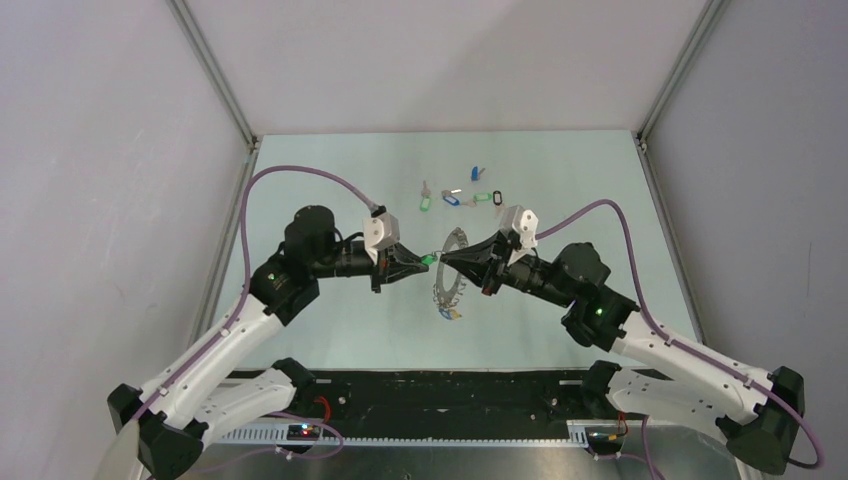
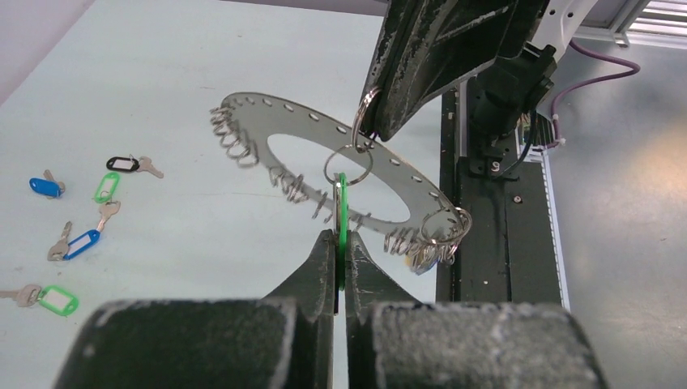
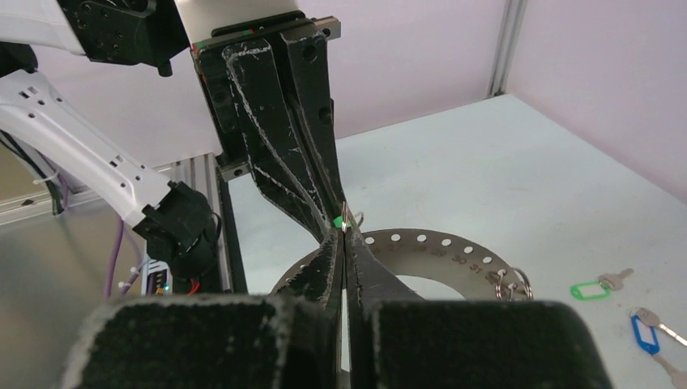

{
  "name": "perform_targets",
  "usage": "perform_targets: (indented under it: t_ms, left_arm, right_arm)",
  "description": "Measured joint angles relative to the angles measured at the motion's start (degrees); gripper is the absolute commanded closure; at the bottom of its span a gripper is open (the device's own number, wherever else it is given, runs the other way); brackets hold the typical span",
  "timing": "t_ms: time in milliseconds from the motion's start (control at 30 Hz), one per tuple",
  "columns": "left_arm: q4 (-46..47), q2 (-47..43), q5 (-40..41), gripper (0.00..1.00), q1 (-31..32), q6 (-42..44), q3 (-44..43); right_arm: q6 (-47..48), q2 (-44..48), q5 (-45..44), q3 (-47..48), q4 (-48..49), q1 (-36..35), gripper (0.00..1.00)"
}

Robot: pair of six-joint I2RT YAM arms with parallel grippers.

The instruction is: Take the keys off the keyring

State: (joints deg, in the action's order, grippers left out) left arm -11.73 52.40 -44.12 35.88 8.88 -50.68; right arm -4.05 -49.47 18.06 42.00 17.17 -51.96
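Observation:
The keyring [image 1: 452,280] is a flat grey disc with a wide hole and small split rings along its rim; it hangs tilted above the table. My left gripper [image 1: 426,262] is shut on a green key tag [image 2: 342,203] that hangs from a split ring [image 2: 348,166]. My right gripper [image 1: 449,260] faces it tip to tip and is shut on a split ring [image 2: 364,121] at the keyring's rim [image 2: 324,121]. In the right wrist view the right gripper [image 3: 343,235] pinches that wire just before the keyring [image 3: 454,251]. Another tagged key [image 1: 450,313] hangs at the low end.
Several loose keys with green, blue and black tags lie on the table beyond the keyring [image 1: 450,197], also in the left wrist view [image 2: 81,243] and the right wrist view [image 3: 591,289]. The black base rail [image 1: 430,395] runs along the near edge.

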Motion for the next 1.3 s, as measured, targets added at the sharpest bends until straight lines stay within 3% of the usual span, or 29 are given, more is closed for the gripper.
perform_targets:
  t_ms: [867,1300]
  left_arm:
    - [-0.2,0.1,1.6,1.0,0.2,0.7,0.0]
    - [-0.5,-0.2,3.7,1.0,0.3,1.5,0.0]
  right_arm:
    - [7.1,-1.2,-14.5,-1.7,4.2,-5.5,1.0]
    - [15.6,-3.0,-29.9,-1.8,3.7,-12.7,1.0]
